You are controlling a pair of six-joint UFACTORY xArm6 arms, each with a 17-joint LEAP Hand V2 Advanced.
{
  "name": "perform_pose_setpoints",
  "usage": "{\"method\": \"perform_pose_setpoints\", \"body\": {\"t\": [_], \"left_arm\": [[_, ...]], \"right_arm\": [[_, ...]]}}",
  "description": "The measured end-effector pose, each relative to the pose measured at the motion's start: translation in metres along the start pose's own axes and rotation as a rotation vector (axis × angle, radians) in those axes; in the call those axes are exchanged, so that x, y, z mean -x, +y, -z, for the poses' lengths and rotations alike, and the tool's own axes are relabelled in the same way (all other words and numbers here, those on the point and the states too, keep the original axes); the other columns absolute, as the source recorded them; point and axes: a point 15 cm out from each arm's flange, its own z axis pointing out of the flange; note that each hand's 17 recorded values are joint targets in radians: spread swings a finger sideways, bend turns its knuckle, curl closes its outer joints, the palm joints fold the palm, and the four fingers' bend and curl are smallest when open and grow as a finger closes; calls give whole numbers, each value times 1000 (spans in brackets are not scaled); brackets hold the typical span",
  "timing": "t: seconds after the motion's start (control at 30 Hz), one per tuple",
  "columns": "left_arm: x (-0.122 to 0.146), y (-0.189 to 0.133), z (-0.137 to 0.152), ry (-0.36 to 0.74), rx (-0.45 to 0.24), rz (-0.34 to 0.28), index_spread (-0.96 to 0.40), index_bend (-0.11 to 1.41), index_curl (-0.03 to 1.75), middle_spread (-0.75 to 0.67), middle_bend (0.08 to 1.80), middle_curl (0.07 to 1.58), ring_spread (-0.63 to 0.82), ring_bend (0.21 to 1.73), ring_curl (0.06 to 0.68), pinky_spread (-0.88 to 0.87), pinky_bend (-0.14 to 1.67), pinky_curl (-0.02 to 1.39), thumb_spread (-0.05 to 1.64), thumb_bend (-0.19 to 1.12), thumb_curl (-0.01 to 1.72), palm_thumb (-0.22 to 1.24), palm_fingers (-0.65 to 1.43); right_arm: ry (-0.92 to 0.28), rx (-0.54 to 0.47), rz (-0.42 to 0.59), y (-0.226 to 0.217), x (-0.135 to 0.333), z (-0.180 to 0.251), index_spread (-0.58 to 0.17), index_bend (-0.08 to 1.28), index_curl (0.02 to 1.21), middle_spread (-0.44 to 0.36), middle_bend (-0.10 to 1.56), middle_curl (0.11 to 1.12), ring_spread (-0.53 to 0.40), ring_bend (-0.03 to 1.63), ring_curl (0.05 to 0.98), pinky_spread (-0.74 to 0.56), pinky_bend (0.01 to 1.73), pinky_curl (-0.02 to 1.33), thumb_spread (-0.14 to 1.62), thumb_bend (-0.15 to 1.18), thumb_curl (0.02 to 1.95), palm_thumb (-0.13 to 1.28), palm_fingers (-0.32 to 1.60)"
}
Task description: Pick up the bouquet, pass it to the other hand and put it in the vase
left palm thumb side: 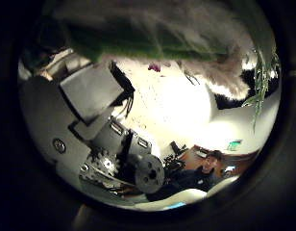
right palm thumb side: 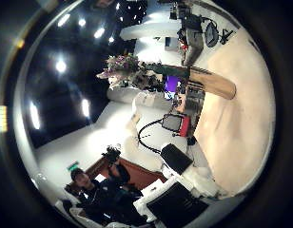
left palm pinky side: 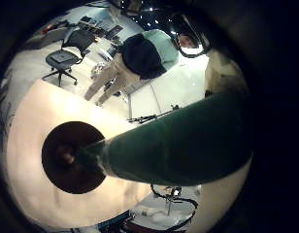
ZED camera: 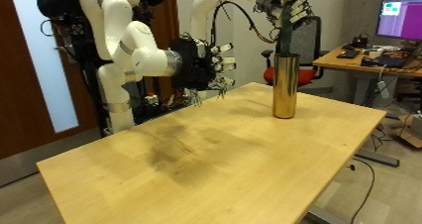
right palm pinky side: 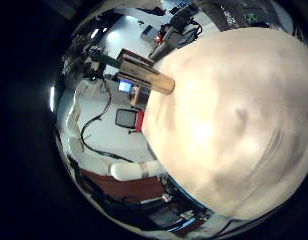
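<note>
Left hand [ZED camera: 283, 6] clenched on bouquet [ZED camera: 289, 31] stems over vase [ZED camera: 283, 83]. Right hand [ZED camera: 198, 60] relaxed, empty, above bench [ZED camera: 198, 155]. Bouquet light, floppy; hold stems.

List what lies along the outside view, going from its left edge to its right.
right hand → vase → monitor. The left hand and the bouquet it holds sit straight above the vase, so they have no separate place in the order.
</note>
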Motion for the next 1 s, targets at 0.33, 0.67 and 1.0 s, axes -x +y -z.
{"method": "perform_pose_setpoints", "body": {"t": [0.33, 0.67, 1.0], "left_arm": [[11, 7, 3, -10, 34, -16, -94, 70, 1111, -26, 221, 863, 221, 808, 334, 234, 542, 413, 826, -58, 397, 305, -245], [16, 13, 46, -46, -48, -18, 210, 78, 550, 546, 125, 468, 595, 591, 226, 612, 398, 310, 728, -45, 350, 197, -257], [22, 42, 92, -92, -95, 6, 236, 112, 249, 615, 141, 216, 672, 441, 181, 668, 285, 274, 705, -42, 344, 181, -196]], "right_arm": [[0, -1, 1, -1, 0, 0, -371, 155, 242, 89, 175, 262, 182, 431, 264, 408, 579, 307, 979, -27, 363, 634, -23], [0, -2, -1, -1, -1, 1, -370, 155, 244, 89, 177, 266, 182, 429, 262, 407, 581, 305, 982, -26, 370, 644, -20], [-1, 3, 6, -4, 1, -1, -370, 156, 245, 97, 176, 266, 182, 438, 263, 406, 581, 302, 984, -26, 371, 647, -18]]}}
